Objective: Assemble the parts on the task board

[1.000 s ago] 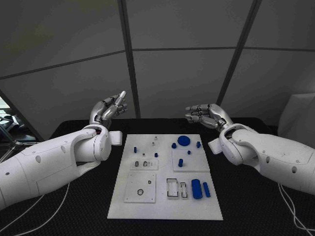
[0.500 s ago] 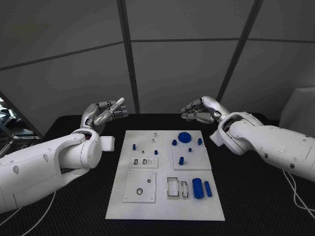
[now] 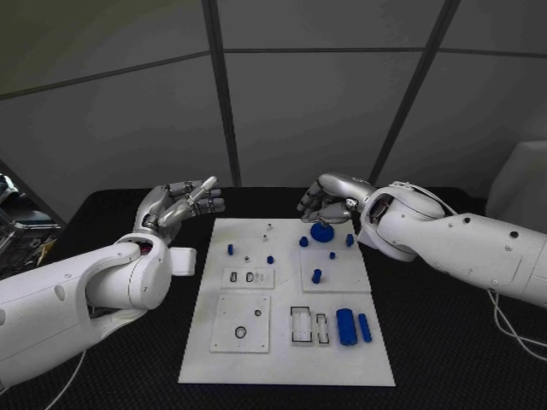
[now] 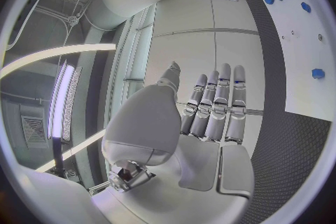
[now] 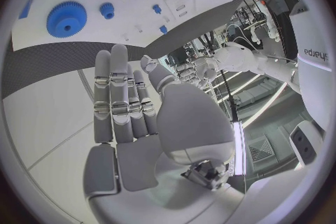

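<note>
Two hands are raised over the far end of the black table [image 3: 458, 342]; neither touches anything. Left hand [image 3: 181, 203] is beyond the far left corner of the task board [image 3: 286, 359], released, fingers extended side by side and holding nothing; right hand [image 3: 332, 198] hangs above the board's far right corner, also released, fingers straight and apart from all parts. Task board lies flat at the table's middle; a blue gear [image 3: 321, 231] sits at its far right, just below the right hand; small blue pegs [image 3: 231, 250] stand scattered across the far half; a long blue cylinder [image 3: 345, 326] and a slimmer blue bar [image 3: 365, 328] lie side by side at the near right; a black-edged round hole is in the near left panel.
</note>
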Tool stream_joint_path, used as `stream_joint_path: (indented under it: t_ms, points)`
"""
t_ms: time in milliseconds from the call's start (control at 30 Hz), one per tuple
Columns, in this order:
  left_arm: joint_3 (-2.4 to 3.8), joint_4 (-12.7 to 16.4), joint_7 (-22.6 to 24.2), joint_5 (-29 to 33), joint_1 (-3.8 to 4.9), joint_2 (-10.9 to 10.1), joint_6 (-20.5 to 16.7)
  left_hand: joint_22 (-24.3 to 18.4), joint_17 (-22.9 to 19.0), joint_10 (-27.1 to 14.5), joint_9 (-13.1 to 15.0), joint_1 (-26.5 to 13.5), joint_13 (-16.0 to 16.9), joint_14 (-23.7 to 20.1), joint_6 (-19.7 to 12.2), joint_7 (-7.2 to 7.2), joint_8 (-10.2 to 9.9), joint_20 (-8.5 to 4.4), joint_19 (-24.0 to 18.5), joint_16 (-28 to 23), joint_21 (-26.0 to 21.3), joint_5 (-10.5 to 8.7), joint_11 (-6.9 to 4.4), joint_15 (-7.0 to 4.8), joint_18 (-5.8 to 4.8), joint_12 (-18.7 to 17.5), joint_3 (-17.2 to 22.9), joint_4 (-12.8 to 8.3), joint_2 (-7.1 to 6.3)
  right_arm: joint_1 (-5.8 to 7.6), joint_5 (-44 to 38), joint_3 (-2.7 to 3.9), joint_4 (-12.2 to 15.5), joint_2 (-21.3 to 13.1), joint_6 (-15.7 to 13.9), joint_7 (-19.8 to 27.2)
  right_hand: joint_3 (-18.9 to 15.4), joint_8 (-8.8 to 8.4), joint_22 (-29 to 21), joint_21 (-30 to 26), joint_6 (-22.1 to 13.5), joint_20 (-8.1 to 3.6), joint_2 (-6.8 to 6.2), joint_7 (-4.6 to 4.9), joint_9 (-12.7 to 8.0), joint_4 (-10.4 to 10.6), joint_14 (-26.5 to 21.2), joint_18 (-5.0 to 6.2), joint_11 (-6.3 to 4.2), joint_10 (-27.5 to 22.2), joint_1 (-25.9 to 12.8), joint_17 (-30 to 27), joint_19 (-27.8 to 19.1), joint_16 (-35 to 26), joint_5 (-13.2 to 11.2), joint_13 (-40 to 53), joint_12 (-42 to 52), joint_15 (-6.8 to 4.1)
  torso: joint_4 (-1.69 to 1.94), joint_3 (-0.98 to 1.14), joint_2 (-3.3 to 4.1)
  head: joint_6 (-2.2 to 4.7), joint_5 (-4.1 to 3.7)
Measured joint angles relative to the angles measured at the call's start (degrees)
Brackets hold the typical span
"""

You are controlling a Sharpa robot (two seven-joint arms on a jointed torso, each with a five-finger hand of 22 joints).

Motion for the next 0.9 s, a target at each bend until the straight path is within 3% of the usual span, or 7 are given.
stream_joint_path:
  t_ms: [67, 100, 233, 500, 700, 767, 900]
  points:
    - [0.00, 0.55, -0.03, 0.00, 0.00, -0.12, 0.16, 0.05, 0.06, 0.06, 0.00, 0.00, 0.00, 0.00, 0.03, -0.03, 0.00, -0.02, 0.02, 0.00, 0.00, 0.00, -0.07, 0.00, 1.01, 0.00, 0.00, 0.00, 0.00, 0.05, -2.67, 0.00, 0.22, 0.20, 1.03, -1.22, 0.19, -0.05, 0.57, 0.87, -0.29, 0.00, -0.38, -0.29, 0.00, 0.19, 0.00, 0.00, -0.22, -0.22, -0.38, 0.94, 0.00, 0.95, -0.35, 0.00, -0.16, 0.00, 0.13, -0.05, 0.37, -0.02, -0.10]
    - [0.00, 0.80, -0.04, 0.01, 0.00, -0.18, 0.26, 0.05, 0.09, 0.20, 0.00, 0.00, 0.00, 0.00, 0.19, -0.20, 0.00, -0.20, 0.20, 0.00, 0.00, 0.00, -0.20, 0.00, 3.12, 0.00, 0.00, 0.00, 0.00, 0.08, -3.96, 0.00, 0.34, 0.30, 1.54, -1.82, 0.23, -0.05, 0.87, 1.32, -0.37, 0.00, -0.60, -0.37, 0.00, 0.22, 0.00, 0.00, -0.40, -0.52, -0.60, 1.46, 0.00, 1.48, -0.58, 0.00, -0.29, 0.00, 0.20, -0.09, 0.59, -0.03, -0.16]
    - [0.00, 1.66, -0.15, 0.06, 0.00, -0.39, 0.72, 0.05, 0.09, 0.21, 0.05, 0.00, 0.00, 0.00, 0.20, -0.20, 0.00, -0.20, 0.20, 0.00, 0.22, 0.00, -0.21, 0.00, 3.12, 0.00, 0.16, -0.16, 0.00, 0.18, -9.30, 0.00, 0.67, 0.79, 3.60, -4.36, 0.58, -0.05, 2.67, 3.88, -0.90, 0.00, -1.46, -0.90, 0.00, 0.99, 0.19, 0.00, -0.51, -1.17, -1.46, 4.52, 0.00, 5.25, -0.89, 0.03, -0.29, -0.22, 0.47, -0.18, 1.30, -0.03, -0.44]
    - [0.00, 2.92, -0.36, 0.13, 0.00, -0.67, 1.46, 0.04, 0.09, 0.20, 0.05, 0.00, 0.00, 0.00, 0.20, -0.21, 0.01, -0.20, 0.20, 0.00, 0.22, 0.00, -0.21, 0.00, 3.12, 0.00, 0.16, -0.16, 0.00, 0.22, -15.03, -0.01, 0.68, 1.28, 6.45, -7.33, 0.90, -0.04, 13.66, 12.97, -1.95, -0.37, -3.30, -1.51, -0.01, 2.95, -0.02, 0.00, -0.71, -2.63, -2.03, 9.89, 2.90, 11.51, -0.18, 0.34, -0.29, -0.42, 0.79, -0.29, 2.07, 0.07, -0.85]
    - [0.00, 3.26, -0.55, 0.31, -0.01, -0.70, 2.16, 0.04, 0.14, 0.21, 0.05, 0.00, 0.00, 0.00, 0.20, -0.20, 0.01, -0.20, 0.20, 0.00, 0.22, 0.00, -0.20, 0.00, 3.11, 0.00, 0.16, -0.16, 0.00, 0.22, -16.99, -0.01, 0.61, 1.37, 8.34, -8.56, 0.70, -0.04, 18.66, 16.81, -2.14, -0.13, -3.72, -1.70, -0.01, 3.74, -0.02, 0.00, -0.42, -4.54, -1.59, 12.01, 4.45, 14.05, 0.03, 0.51, -0.29, -0.42, 1.01, -0.32, 2.47, 0.14, -0.91]
    - [0.00, 3.30, -0.64, 0.42, -0.01, -0.70, 2.34, 0.04, 0.14, 0.20, 0.05, 0.00, 0.01, 0.00, 0.20, -0.20, 0.01, -0.20, 0.20, 0.00, 0.22, 0.00, -0.20, 0.00, 3.11, 0.00, 0.16, -0.16, 0.00, 0.22, -17.36, -0.01, 0.57, 1.47, 8.90, -8.85, 0.55, -0.04, 21.92, 19.17, -2.14, -0.09, -3.72, -1.70, -0.01, 4.26, -0.02, -0.97, -0.40, -4.96, -1.59, 13.90, 5.89, 16.24, 0.03, 0.72, -0.29, -0.42, 1.08, -0.29, 2.56, 0.07, -0.87]
    - [0.01, 3.51, -0.80, 0.65, -0.01, -0.74, 2.73, 0.04, 0.13, 0.20, 0.05, 0.00, 0.01, -0.01, 0.20, -0.20, 0.01, 0.01, 0.40, -0.26, 0.22, 0.00, -0.20, 0.00, 3.11, 0.00, 0.16, -0.16, 0.00, 0.23, -17.92, -0.01, 0.49, 1.70, 10.00, -9.31, 0.53, -0.04, 26.29, 22.38, -2.14, 0.00, -4.05, -1.70, -0.01, 4.73, -0.02, -0.98, -0.32, -5.46, -1.25, 18.82, 7.60, 21.47, 0.03, 0.98, 0.00, -0.42, 1.12, -0.21, 2.68, -0.09, -0.72]
